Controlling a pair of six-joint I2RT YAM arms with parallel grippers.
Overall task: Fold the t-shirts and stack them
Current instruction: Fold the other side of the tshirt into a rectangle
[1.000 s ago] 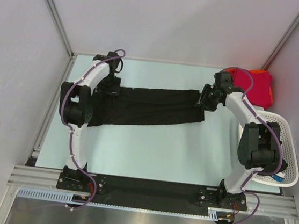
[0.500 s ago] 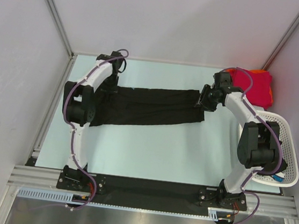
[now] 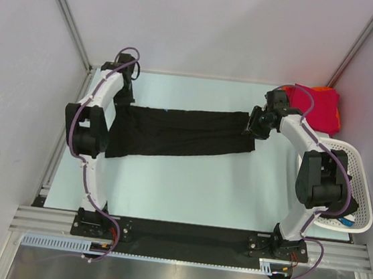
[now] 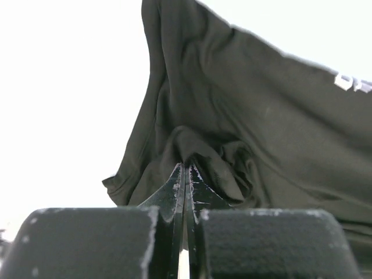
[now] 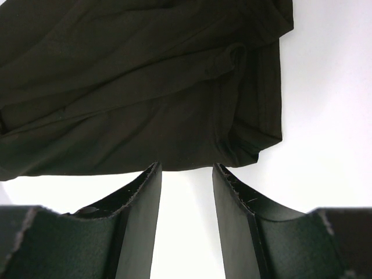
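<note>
Black t-shirt (image 3: pixel 180 132), probably soft and light, is lying flat; left claw (image 4: pixel 185 167) is pinching its bunched edge, right claw (image 5: pixel 186 170) is hovering open over the hem.

The left pincer (image 4: pixel 185 174) pinches a bunched fold of the black t-shirt (image 4: pixel 261 116). The cloth drapes up and rightward over the pale counter (image 4: pixel 64 87).

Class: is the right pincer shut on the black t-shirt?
No: the right pincer stands open just short of the black t-shirt, bare table between its fingers.
</note>
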